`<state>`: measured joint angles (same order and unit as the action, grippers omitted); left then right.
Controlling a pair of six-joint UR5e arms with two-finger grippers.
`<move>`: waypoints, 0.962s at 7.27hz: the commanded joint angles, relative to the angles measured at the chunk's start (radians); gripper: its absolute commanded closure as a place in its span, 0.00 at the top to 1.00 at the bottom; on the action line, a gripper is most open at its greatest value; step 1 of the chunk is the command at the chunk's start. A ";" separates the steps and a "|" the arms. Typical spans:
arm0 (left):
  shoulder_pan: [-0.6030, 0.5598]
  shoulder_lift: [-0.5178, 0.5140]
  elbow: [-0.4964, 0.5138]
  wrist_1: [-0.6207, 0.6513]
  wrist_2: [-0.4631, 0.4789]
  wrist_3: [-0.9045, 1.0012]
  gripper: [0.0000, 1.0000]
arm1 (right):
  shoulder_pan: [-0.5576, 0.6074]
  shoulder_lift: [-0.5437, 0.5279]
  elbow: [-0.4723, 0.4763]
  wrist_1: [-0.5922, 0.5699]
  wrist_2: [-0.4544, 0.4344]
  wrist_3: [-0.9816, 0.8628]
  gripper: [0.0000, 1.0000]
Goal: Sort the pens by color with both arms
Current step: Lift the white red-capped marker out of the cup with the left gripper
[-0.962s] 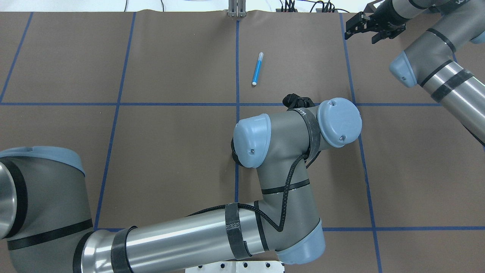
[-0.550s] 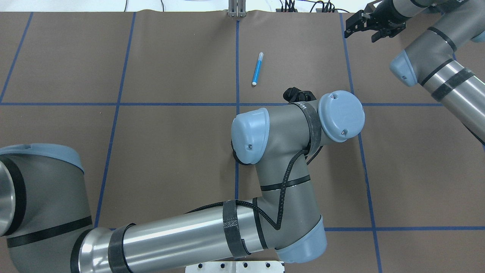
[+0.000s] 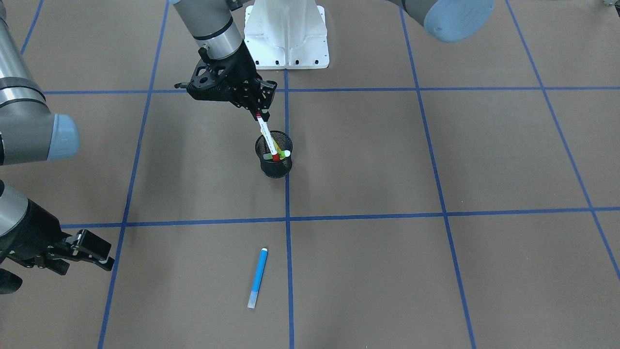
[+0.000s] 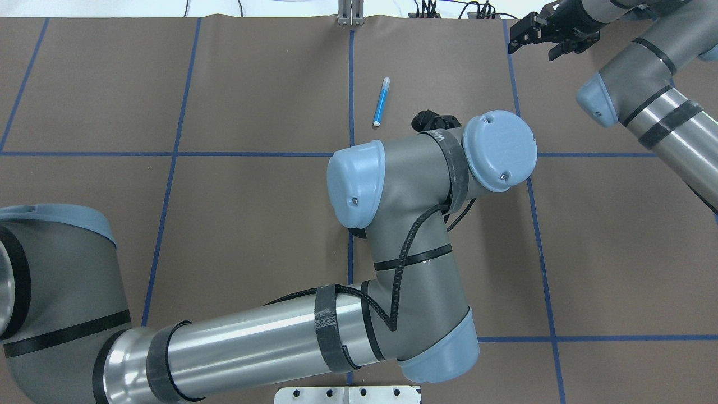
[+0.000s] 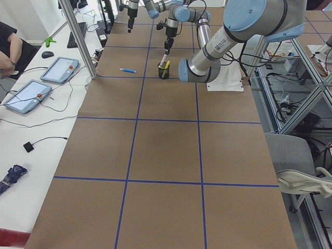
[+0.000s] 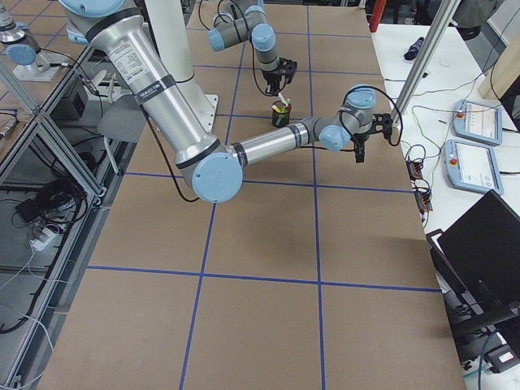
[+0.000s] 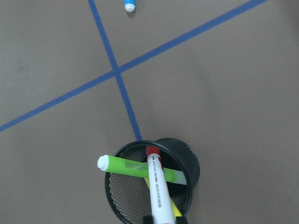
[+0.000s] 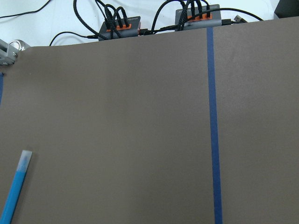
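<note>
My left gripper (image 3: 259, 112) is shut on the white pen with red ends (image 3: 268, 135) and holds it tilted, its lower red end inside the mouth of the black mesh cup (image 3: 274, 167). In the left wrist view the white pen (image 7: 156, 191) lies over a light green pen (image 7: 135, 168) that rests across the cup's rim (image 7: 194, 161), and a yellow pen (image 7: 175, 211) stands in the cup. The blue pen (image 3: 257, 277) lies flat on the table, also in the overhead view (image 4: 381, 101). My right gripper (image 3: 99, 254) is open and empty, far to the side of the blue pen.
The white pedestal base (image 3: 286, 34) stands behind the cup. Brown table cover with blue tape lines (image 3: 286, 218). Cable hubs (image 8: 121, 25) sit at the far table edge. Operator tablets (image 5: 59, 68) lie on the side bench.
My left arm's wrist has shifted toward the far side and a little left in the overhead view. My right gripper has drifted slightly toward the far edge. The blue pen has not moved.
</note>
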<state>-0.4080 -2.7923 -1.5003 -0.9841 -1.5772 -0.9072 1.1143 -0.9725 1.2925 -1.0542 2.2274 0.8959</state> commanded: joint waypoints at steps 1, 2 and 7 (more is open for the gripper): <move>-0.006 0.072 -0.232 0.050 -0.004 0.002 0.00 | -0.001 0.000 0.001 0.000 0.000 0.001 1.00; -0.011 0.079 -0.277 0.050 -0.003 -0.002 0.00 | -0.001 0.000 -0.001 0.003 0.000 0.001 1.00; -0.183 0.123 -0.197 -0.295 0.099 -0.224 0.00 | -0.011 0.000 0.019 0.002 -0.009 0.001 1.00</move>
<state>-0.5682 -2.6910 -1.7613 -1.1277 -1.5463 -1.0293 1.1079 -0.9713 1.3087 -1.0532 2.2218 0.8986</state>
